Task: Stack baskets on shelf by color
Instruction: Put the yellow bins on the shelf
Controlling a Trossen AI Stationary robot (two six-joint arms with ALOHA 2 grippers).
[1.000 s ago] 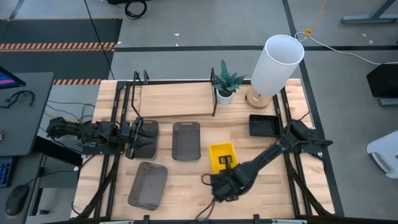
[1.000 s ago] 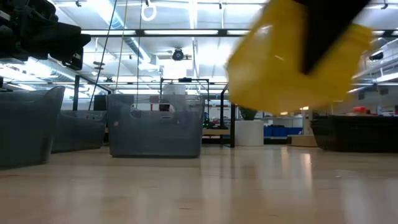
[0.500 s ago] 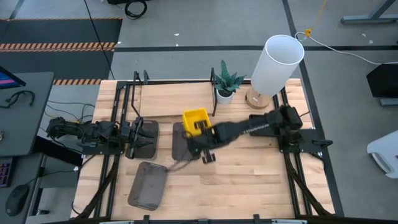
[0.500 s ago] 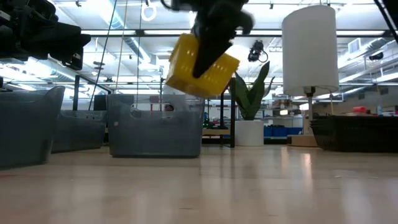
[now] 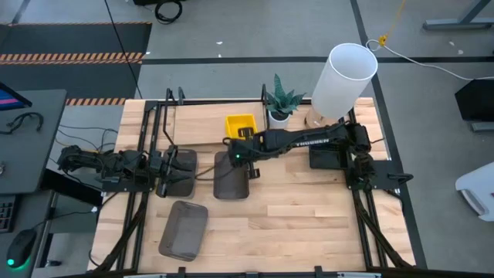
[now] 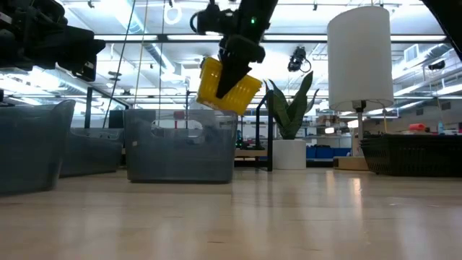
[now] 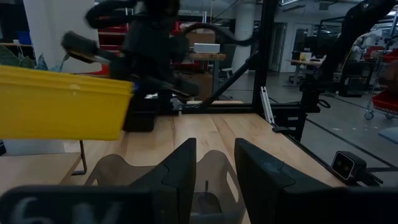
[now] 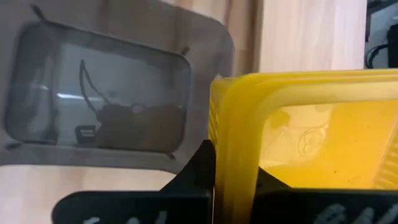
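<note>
Yellow basket (image 5: 240,125) held tilted above shelf (image 5: 208,123).

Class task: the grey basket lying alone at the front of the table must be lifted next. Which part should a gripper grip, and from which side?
Grip the rim of the grey basket, coming straight down from above: it lies flat with its opening up, so one finger can go inside the thin wall and one outside.

On my tabletop (image 5: 309,216): potted plant (image 5: 282,100) at the back, white lamp (image 5: 343,77) just beside it.
</note>
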